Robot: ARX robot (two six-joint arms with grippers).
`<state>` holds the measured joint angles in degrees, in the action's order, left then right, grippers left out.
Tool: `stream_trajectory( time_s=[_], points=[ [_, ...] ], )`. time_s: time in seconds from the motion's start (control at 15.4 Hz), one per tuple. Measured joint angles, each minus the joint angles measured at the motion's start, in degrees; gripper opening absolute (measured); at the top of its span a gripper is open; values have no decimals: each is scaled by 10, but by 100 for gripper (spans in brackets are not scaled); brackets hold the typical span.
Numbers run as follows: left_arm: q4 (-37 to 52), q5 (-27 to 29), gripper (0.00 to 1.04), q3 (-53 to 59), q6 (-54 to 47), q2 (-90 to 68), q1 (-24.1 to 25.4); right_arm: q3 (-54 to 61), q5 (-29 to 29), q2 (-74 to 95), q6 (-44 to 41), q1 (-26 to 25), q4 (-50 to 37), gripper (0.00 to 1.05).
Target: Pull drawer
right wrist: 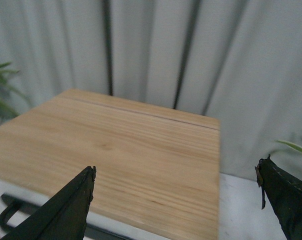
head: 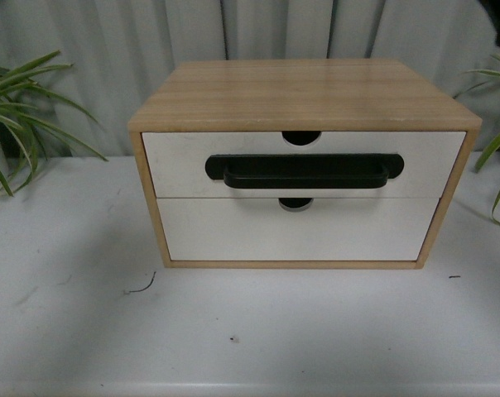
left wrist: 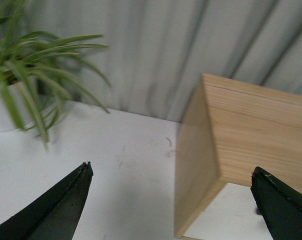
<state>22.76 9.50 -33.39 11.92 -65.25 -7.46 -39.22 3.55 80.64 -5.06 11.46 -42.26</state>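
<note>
The drawer (head: 175, 165) is seated closed in the cabinet (head: 300, 91), with its handle (head: 304, 171) untouched. The left gripper (left wrist: 172, 169) and right gripper (right wrist: 177, 166) are held spread, and nothing is gripped.

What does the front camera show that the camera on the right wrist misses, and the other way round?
Only the front view shows the whole white drawer front with the semicircular notch and the plain white drawer front below it. Only the right wrist view shows the right gripper, its black fingers spread wide apart, with the cabinet top seen between them. Both show the light wooden cabinet top, the long black bar handle and the grey curtain.
</note>
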Motion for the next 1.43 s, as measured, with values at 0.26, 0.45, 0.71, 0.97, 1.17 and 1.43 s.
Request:
stream_trajectory(
  time_s=[0.26, 0.45, 0.71, 0.97, 1.17, 1.43],
  points=[
    [-113, -193, 98, -131, -202, -74, -56, -77, 173, 64, -227, -15, 111, 98],
    [-298, -277, 98, -252, -386, -151, -97, -157, 273, 78, -420, -33, 252, 98],
    [-450, -283, 98, -345, -534, -243, -149, -227, 297, 116, -732, -44, 462, 98],
    [-455, -282, 98, -391, -571, -329, -168, -258, 289, 146, -869, -31, 573, 98],
    [-451, -280, 98, -395, -572, -337, -168, -258, 287, 150, -869, -28, 580, 98],
    [-440, -280, 98, -404, -572, -352, -168, -258, 282, 164, -861, -21, 589, 98]
  ],
)
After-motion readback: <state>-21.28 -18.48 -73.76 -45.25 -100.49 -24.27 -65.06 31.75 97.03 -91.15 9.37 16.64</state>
